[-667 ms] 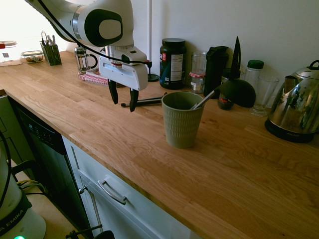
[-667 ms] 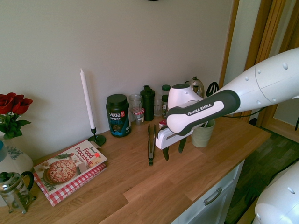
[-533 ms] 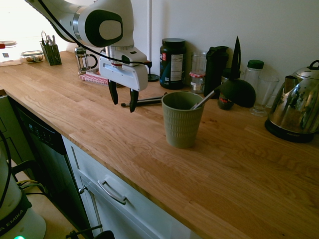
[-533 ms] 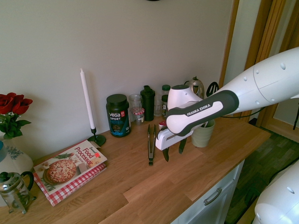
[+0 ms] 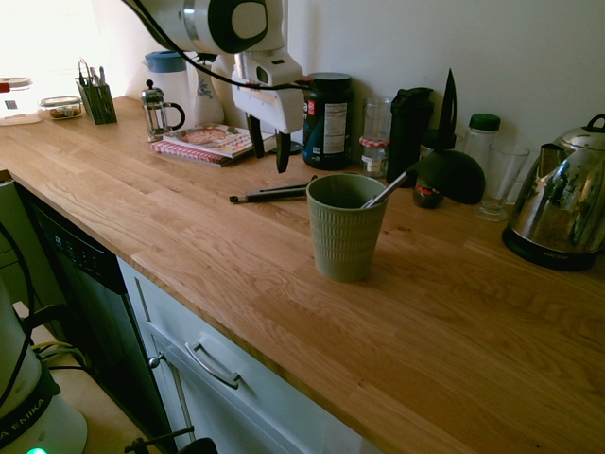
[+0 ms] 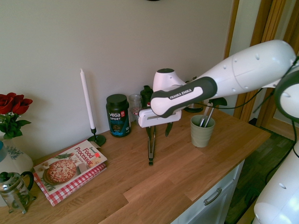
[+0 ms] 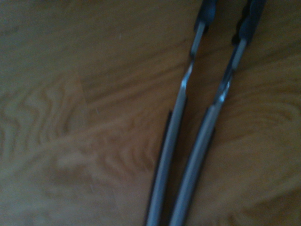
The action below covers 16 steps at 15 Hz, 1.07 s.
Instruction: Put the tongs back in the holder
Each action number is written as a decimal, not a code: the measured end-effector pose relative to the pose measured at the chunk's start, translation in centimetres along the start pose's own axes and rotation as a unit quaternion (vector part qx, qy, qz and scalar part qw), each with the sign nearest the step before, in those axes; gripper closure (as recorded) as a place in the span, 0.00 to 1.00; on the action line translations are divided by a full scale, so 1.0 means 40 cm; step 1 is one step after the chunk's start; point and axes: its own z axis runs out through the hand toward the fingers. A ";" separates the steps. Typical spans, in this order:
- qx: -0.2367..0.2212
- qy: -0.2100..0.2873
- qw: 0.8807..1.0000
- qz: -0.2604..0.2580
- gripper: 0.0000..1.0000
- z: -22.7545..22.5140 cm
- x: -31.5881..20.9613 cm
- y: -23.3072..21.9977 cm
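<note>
In the first exterior view, the gripper [image 5: 269,151] hangs above the worktop [image 5: 217,255] with its fingers spread and nothing between them. The tongs [image 5: 274,192] lie flat on the wood, partly hidden behind the green cup [image 5: 347,227], which stands upright nearer the camera with utensils [image 5: 386,188] leaning out of it. Along the wall stand a black tub [image 5: 328,121], a red-lidded jar [image 5: 373,157], a dark shaker bottle [image 5: 410,134] and a green-capped jar [image 5: 480,137]; a steel kettle [image 5: 562,199] stands beyond the cup, to the picture's right. On the other side are a French press [image 5: 157,115], books [image 5: 203,142] and a pen holder [image 5: 95,100].

In the second exterior view, the tongs lie between the tub and the green cup, their upper part overlapped by the gripper. The shaker bottle is partly covered by the arm. A white candle [image 6: 87,99] stands upright in a dark holder [image 6: 96,139], near the books. Red roses [image 6: 14,103] show at the picture's edge.

The wrist view, blurred, shows the tongs' two metal arms apart, with dark ends, over the wood.
</note>
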 end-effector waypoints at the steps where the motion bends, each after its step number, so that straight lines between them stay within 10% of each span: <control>1: 0.004 0.003 1.000 0.017 0.00 0.003 0.019 -0.046; 12: -0.002 0.005 0.997 0.077 0.00 0.185 0.102 -0.174; 13: -0.001 0.004 0.997 0.076 1.00 0.188 0.099 -0.175; 16: -0.006 -0.001 0.997 0.073 1.00 0.213 0.082 -0.173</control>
